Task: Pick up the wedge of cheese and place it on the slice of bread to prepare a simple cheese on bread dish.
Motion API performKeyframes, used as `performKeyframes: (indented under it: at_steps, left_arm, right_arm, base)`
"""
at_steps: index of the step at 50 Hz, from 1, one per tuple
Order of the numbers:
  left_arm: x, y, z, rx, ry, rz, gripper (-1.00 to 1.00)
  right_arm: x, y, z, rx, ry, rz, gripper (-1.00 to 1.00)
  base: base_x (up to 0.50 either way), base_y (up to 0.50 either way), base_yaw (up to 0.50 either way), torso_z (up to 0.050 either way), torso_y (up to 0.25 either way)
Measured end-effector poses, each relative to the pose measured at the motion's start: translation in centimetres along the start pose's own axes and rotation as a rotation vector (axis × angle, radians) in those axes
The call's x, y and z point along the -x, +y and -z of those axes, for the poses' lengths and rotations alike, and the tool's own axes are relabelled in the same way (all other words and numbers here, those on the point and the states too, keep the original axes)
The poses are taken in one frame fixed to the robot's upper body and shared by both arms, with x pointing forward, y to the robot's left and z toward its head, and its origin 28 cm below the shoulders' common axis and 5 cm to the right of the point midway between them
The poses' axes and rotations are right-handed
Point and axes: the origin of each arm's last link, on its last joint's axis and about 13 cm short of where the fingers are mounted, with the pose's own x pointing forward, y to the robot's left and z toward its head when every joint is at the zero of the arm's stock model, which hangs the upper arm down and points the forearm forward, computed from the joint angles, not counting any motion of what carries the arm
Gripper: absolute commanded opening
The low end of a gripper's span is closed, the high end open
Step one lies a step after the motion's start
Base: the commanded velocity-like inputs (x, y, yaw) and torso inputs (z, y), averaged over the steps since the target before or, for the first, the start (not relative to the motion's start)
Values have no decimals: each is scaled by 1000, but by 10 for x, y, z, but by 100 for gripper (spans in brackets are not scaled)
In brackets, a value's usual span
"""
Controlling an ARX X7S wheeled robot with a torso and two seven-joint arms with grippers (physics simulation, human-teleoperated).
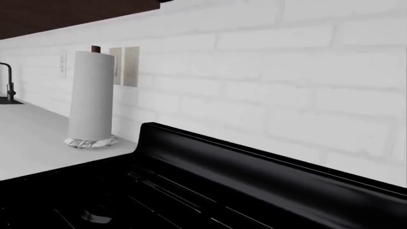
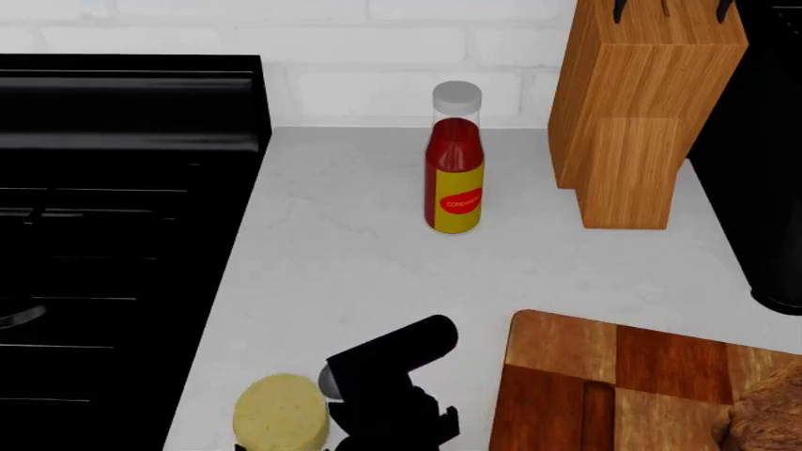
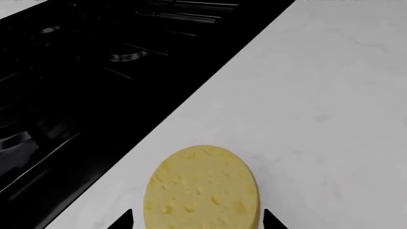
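Note:
The wedge of cheese (image 3: 202, 188) is a pale yellow porous puck lying on the white counter next to the stove's edge; it also shows at the bottom of the head view (image 2: 282, 412). My right gripper (image 3: 197, 220) is open, with one black fingertip (image 3: 124, 220) on each side of the cheese and a small gap on each side. In the head view my right arm (image 2: 389, 376) sits just right of the cheese. The slice of bread (image 2: 767, 413) is a brown crusty piece at the bottom right, on the chequered wooden cutting board (image 2: 589, 376). My left gripper is not visible.
A red-and-yellow condiment bottle (image 2: 454, 160) and a wooden knife block (image 2: 633, 113) stand at the back of the counter. The black stove (image 2: 113, 235) lies left of the cheese. The left wrist view shows a paper towel roll (image 1: 92, 98) and a brick wall.

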Motion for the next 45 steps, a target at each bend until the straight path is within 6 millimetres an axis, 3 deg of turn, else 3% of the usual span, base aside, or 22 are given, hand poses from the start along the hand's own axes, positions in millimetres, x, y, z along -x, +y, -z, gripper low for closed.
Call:
performKeyframes:
  at_steps: [17,18,37,45]
  left_arm:
    - [2,0,-2,9,-7,3,100]
    - [2,0,-2,9,-7,3,100]
    - [5,-4,-7,9,-7,11,100]
    - [4,-4,-5,8,-4,15,100]
  right_arm:
    - [-3,-1,-1,-2,-4,17,100]
    - [-4,-2,-1,-2,-4,17,-100]
    - [-4,0,-2,-12,2,17,-100]
    - [6,5,-7,18,0,42,-100]
  base:
    - [2,1,2,0,0]
    - [14,0,3,0,0]
    - [1,1,2,0,0]
    - [0,0,0,0,0]
